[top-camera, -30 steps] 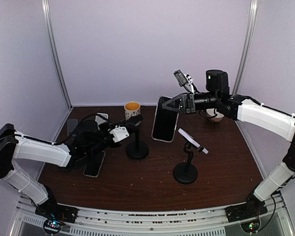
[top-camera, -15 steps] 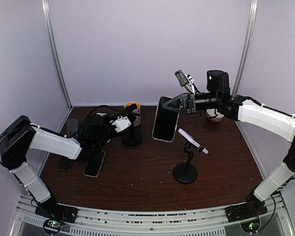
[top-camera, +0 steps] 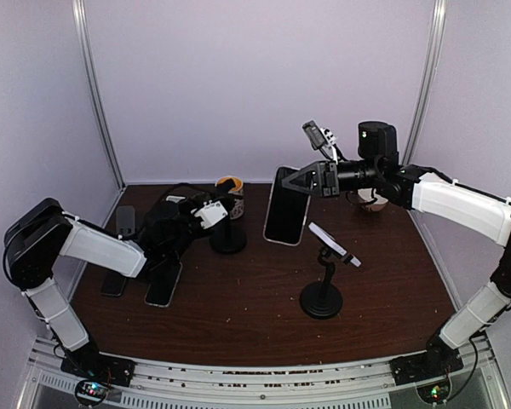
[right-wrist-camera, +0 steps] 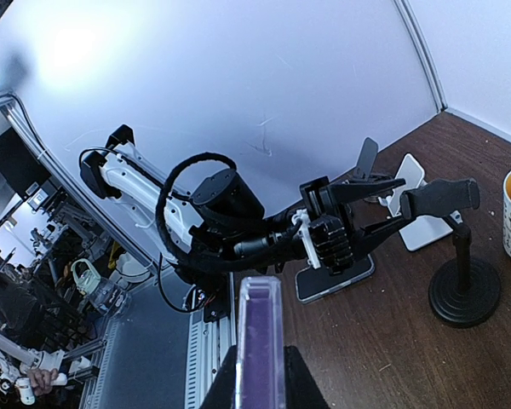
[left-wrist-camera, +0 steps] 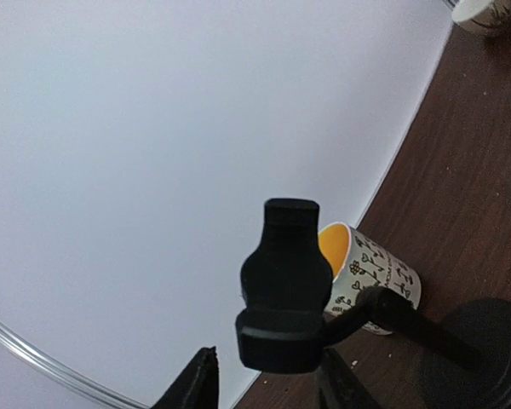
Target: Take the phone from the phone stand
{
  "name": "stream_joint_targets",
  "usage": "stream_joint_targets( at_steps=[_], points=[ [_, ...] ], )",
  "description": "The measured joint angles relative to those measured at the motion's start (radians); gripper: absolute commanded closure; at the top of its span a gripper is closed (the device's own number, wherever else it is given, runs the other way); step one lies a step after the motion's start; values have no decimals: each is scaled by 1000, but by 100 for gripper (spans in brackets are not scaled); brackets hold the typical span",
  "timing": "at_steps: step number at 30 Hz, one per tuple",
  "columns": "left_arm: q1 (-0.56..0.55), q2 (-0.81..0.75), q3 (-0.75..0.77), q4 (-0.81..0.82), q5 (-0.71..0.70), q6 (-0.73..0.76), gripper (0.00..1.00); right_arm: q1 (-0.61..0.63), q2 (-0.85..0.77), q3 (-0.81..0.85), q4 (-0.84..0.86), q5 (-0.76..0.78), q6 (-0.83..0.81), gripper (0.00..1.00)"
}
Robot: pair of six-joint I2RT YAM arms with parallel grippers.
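Observation:
My right gripper [top-camera: 305, 181] is shut on the dark phone [top-camera: 285, 207] and holds it upright in the air above the back middle of the table. In the right wrist view the phone's purple edge [right-wrist-camera: 260, 328] sits between my fingers. A black stand [top-camera: 322, 294] with a light tilted top plate stands in front of it. My left gripper [top-camera: 224, 210] is open, its jaws either side of the head of a second black stand [top-camera: 228, 237]. That stand's head [left-wrist-camera: 281, 290] shows in the left wrist view, with a gap to the left finger [left-wrist-camera: 194, 388].
A yellow-lined patterned mug [top-camera: 230, 189] stands just behind the second stand. A white bowl [top-camera: 373, 201] sits at the back right. One more phone and some folding phone stands are at the left, the phone [top-camera: 163, 283] under my left arm. The booth walls close in the back and sides.
The second stand has moved back and left toward the mug along with my left gripper, and the left elbow has swung in. The right arm and phone have stayed still.

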State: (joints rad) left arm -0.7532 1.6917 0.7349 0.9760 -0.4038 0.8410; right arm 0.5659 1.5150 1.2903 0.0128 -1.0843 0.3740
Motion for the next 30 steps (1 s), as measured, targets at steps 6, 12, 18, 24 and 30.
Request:
stream_joint_targets(
  at_steps=[6,12,18,24,30],
  points=[
    [0,-6,-10,56,0,-19,13,0,6,0,3,0,1,100],
    [-3,-37,-55,102,4,-39,2,0,11,0,3,1,8,100],
    [-9,-139,-132,74,27,-93,2,-1,11,0,3,8,16,100],
    [-65,-273,-165,-59,-3,-210,2,-1,11,2,-18,39,16,100],
    [-98,-459,-105,-449,-18,-506,2,0,12,2,-52,101,17,100]
  ],
)
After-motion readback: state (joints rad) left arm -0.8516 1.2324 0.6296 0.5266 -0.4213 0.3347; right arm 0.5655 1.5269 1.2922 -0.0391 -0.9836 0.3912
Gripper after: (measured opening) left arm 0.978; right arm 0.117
